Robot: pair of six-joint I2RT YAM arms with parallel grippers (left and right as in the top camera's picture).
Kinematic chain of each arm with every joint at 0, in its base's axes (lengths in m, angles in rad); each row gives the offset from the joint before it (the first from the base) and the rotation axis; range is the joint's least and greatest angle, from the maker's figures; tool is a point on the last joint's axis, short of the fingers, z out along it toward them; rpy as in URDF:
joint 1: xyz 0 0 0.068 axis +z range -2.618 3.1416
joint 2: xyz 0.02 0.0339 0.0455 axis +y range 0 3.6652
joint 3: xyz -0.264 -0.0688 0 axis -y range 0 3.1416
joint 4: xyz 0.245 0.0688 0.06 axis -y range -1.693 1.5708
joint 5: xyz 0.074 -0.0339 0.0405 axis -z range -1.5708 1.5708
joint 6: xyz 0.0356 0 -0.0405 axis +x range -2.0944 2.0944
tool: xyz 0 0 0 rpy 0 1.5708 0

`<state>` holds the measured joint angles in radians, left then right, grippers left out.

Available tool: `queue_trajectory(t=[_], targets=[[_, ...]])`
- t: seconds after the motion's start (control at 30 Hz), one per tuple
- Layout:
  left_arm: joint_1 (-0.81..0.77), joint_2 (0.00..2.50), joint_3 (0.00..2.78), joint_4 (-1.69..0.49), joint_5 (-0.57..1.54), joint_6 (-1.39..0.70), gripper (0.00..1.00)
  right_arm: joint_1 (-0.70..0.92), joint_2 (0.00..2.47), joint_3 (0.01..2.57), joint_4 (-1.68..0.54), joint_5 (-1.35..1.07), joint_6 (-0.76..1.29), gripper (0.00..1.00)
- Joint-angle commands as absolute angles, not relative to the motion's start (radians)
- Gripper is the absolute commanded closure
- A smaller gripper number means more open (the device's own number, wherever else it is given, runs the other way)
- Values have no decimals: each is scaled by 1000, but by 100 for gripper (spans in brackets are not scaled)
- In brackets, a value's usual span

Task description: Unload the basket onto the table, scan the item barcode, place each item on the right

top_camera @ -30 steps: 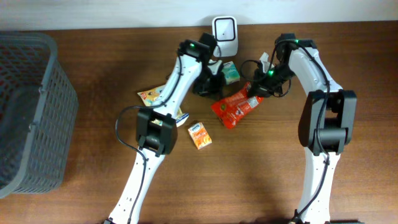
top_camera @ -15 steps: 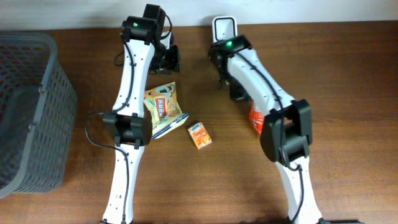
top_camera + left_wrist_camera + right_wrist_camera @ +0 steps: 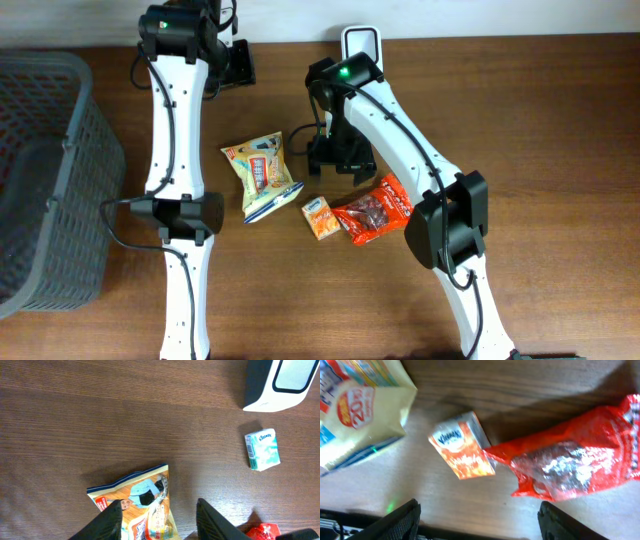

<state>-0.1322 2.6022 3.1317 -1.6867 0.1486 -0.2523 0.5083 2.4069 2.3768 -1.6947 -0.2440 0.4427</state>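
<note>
Past the grey basket [image 3: 40,180], the left fingers [image 3: 107,522] hang part-open and empty, then the yellow snack bag [image 3: 262,172], the orange tissue pack [image 3: 320,217], the right fingers [image 3: 402,520] spread wide holding nothing, and the red packet [image 3: 375,208] lying on the tabletop [image 3: 560,120] just beside that pack, apart from the scanner [image 3: 360,45]

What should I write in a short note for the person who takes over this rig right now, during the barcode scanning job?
Left end effector: open, empty, at the far side of the table.
Right end effector: open, empty, above the orange tissue pack and the red packet.
Things: the scanner stands at the far edge, with the teal tissue pack near it. The yellow snack bag, the orange pack and the red packet lie mid-table.
Done: cannot tell which items are scanned.
Left: pick up an item and show its barcode to the scanner.
</note>
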Motion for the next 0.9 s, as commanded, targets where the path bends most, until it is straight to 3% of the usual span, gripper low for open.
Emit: queue_trajectory(t=[0.0,0.07,0.1,0.17,0.2,0.23,0.53,0.7,0.8,0.87], targets=[[-139,2574,3136,-1688,142,-237,44,447,2339,2413,-1698,-160,422,15],[-148,2574,3134,-1688,141,-237,37,368,2339,2413,-1699,-163,456,14],[-152,2574,3123,-1688,141,-237,25,323,2319,2413,-1699,-155,529,14],[-152,2574,3108,-1688,141,-237,19,292,2256,2413,-1699,-102,556,12],[-152,2574,3108,-1688,141,-237,6,293,2222,2413,-1699,-84,557,10],[-152,2574,3108,-1688,141,-237,2,294,2174,2412,-1699,-84,559,1],[-152,2574,3107,-1688,141,-236,1,273,2065,2230,-1699,61,637,1],[-152,2574,3107,-1688,141,-237,1,253,1869,2199,-1699,59,475,1],[-152,2574,3107,-1688,141,-237,1,217,1818,2008,-1691,99,534,1],[-152,2574,3107,-1688,141,-237,1,174,1816,1847,-1539,4,566,1]])
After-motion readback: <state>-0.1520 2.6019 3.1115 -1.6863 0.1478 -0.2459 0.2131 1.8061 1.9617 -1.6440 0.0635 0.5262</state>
